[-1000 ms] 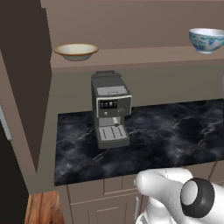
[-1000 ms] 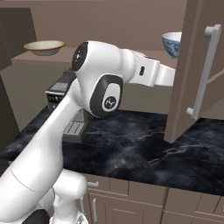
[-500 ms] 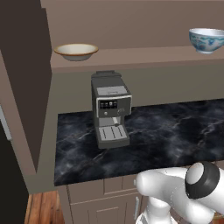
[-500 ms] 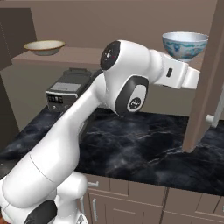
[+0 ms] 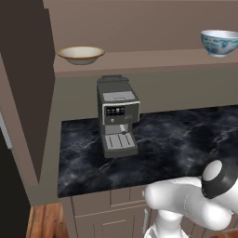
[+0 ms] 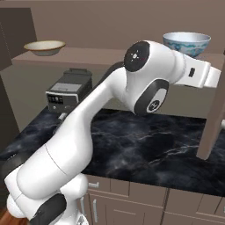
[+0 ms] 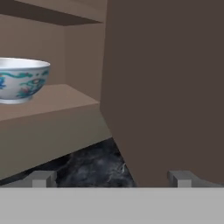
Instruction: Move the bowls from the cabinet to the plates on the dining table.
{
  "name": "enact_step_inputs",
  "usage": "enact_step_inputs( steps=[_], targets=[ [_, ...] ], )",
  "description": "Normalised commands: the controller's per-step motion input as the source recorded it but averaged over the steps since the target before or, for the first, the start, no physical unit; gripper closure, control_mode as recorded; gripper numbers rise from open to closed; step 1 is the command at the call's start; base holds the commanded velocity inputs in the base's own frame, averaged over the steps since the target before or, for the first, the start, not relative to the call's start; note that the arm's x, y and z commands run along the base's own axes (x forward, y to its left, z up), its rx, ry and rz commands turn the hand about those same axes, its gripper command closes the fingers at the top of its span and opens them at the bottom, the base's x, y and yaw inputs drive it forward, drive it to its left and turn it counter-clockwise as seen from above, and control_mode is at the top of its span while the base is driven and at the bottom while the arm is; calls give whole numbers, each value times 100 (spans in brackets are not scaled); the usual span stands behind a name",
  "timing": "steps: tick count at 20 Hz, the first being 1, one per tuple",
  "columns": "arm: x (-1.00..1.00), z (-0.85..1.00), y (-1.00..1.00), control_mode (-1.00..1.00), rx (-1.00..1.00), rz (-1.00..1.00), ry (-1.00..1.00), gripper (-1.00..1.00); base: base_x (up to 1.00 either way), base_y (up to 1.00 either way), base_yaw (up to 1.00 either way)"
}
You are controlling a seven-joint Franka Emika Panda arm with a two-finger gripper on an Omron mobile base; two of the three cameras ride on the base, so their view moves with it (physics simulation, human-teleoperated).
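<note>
In the hand view the white bowl with blue floral pattern [image 7: 19, 81] is sitting upright on the brown shelf [image 7: 52, 103] of the cabinet [image 7: 166, 87], off to the left of the gripper [image 7: 111, 178] and above it, well clear of both fingertips [image 7: 41, 178]. The jaws are standing wide apart and gripping nothing; the open cabinet door is filling the right half of the view as a broad brown panel. Farther left along the shelf in the left base view, the cream bowl [image 5: 81, 54] is sitting above a coffee machine [image 5: 117, 122] on the black marble counter [image 5: 176, 139].
</note>
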Motion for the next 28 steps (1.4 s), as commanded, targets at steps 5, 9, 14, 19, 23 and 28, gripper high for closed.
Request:
enact_step_inputs(
  steps=[5, 9, 14, 19, 23, 28],
  targets=[
    [11, -3, -20, -100, 0, 15, 0, -100, 0, 0, 0],
    [9, -3, -19, -100, 0, 16, 0, -100, 0, 0, 0],
    [8, -3, -18, -100, 0, 16, 0, -100, 0, 0, 0],
    [8, -4, -18, -100, 0, 16, 0, -100, 0, 0, 0],
    [8, -3, -18, -100, 0, 16, 0, -100, 0, 0, 0],
    [10, -1, -21, -100, 0, 15, 0, -100, 0, 0, 0]
  ],
)
